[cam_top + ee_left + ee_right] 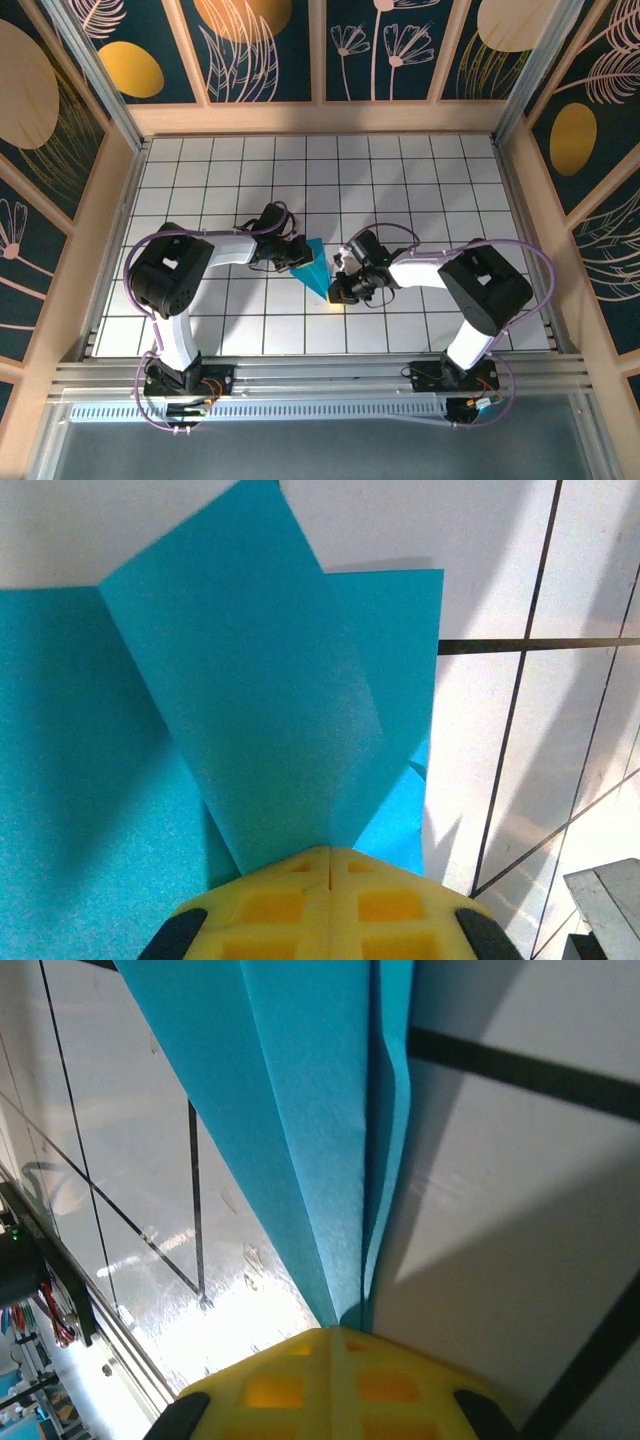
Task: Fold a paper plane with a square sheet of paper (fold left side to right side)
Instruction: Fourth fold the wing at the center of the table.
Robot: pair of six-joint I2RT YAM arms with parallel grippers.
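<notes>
Pinching paper plane (316, 265) at both ends. Closed on wide end with left gripper (328, 854), on pointed tip with right gripper (340, 1332).

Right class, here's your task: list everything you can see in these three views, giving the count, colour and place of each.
sheet of paper: one, bright cyan-blue, partly folded to a point, mid-table between the two grippers
table: one, white tiles with dark grid lines, fills the floor of the enclosure
wall panels: several, dark blue with gold and pale plant shapes, on the far wall and both sides
wooden frame: one, light wood, around the table and panels
metal rail: one, silver, along the near edge
arms: two, white and black, left arm and right arm bolted to the rail
left gripper: one, yellow pads, shut on the paper
right gripper: one, yellow pads, shut on the paper's point
</notes>
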